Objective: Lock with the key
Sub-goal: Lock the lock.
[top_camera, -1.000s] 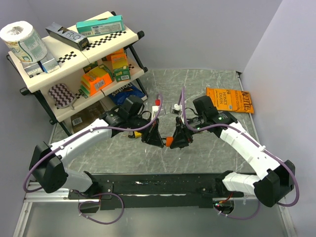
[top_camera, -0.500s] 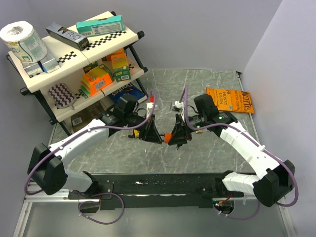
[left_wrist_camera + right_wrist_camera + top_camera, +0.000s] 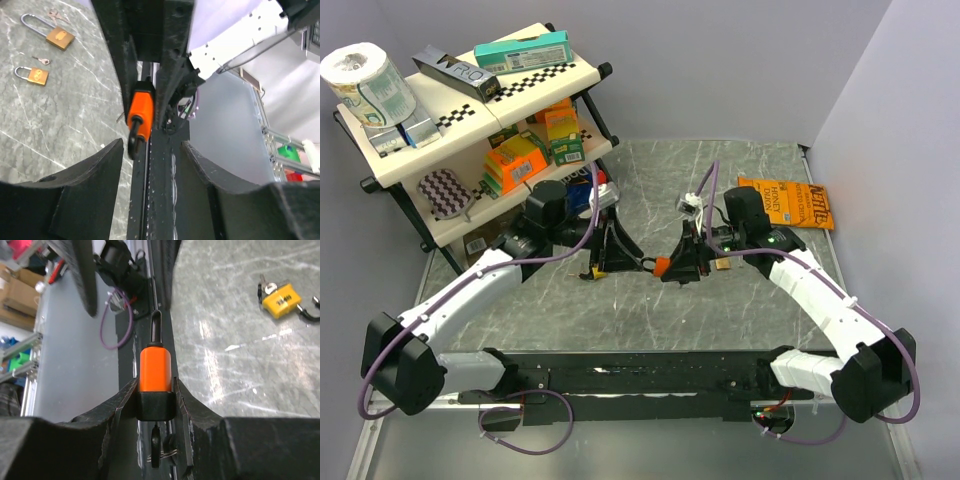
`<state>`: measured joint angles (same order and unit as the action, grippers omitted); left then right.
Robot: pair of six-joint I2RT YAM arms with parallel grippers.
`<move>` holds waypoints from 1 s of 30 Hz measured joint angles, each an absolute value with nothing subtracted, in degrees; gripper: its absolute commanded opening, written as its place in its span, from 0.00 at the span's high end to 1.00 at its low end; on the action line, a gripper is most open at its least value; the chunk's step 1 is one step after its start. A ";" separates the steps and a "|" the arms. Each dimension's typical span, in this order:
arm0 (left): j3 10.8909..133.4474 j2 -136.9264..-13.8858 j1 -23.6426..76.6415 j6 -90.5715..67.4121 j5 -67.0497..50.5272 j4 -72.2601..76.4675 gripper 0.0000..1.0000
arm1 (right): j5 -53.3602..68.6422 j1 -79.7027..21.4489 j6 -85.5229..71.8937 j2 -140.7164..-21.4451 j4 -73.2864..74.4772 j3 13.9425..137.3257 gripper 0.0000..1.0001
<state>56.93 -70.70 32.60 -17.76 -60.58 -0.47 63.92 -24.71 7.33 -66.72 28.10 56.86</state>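
Left gripper (image 3: 151, 147) raised, jaws now parted, empty, just short of orange-bodied black-shackle padlock (image 3: 155, 367). Right gripper (image 3: 155, 392) clamps padlock body mid-air above grey marble surface (image 3: 240, 355), presenting shackle toward left arm; small dark key (image 3: 155, 442) hangs beneath.

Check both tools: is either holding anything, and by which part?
The right tool clamps the orange padlock by its body, a finger on each side. The left tool is open and holds nothing.
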 measured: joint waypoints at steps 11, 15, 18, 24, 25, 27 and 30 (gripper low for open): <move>51.70 -71.72 32.60 -31.27 -58.72 12.56 0.73 | 66.41 -24.71 -3.03 -66.30 19.03 55.57 1.00; 51.13 -71.72 32.80 -33.54 -58.59 15.31 0.84 | 67.16 -24.73 -5.78 -66.30 16.25 54.52 1.00; 50.52 -71.75 32.86 -34.72 -58.28 16.62 0.99 | 68.01 -24.80 -7.09 -66.30 15.42 54.28 1.00; 50.37 -71.75 32.91 -35.33 -58.67 17.02 0.99 | 68.55 -24.84 -7.40 -66.30 15.88 54.22 0.57; 50.37 -71.75 32.91 -35.38 -58.78 16.84 0.99 | 68.58 -24.77 -7.18 -66.30 16.14 54.22 0.36; 50.33 -71.75 32.42 -36.16 -59.35 16.82 0.99 | 68.77 -24.10 -6.48 -66.30 17.50 54.35 0.31; 50.24 -71.72 31.09 -36.47 -60.77 16.03 0.99 | 69.04 -21.91 -3.84 -66.17 19.62 54.63 0.33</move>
<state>50.24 -71.72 31.09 -36.47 -60.77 16.03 69.04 -21.91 -3.84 -66.17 19.62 54.63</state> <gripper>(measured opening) 0.047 0.688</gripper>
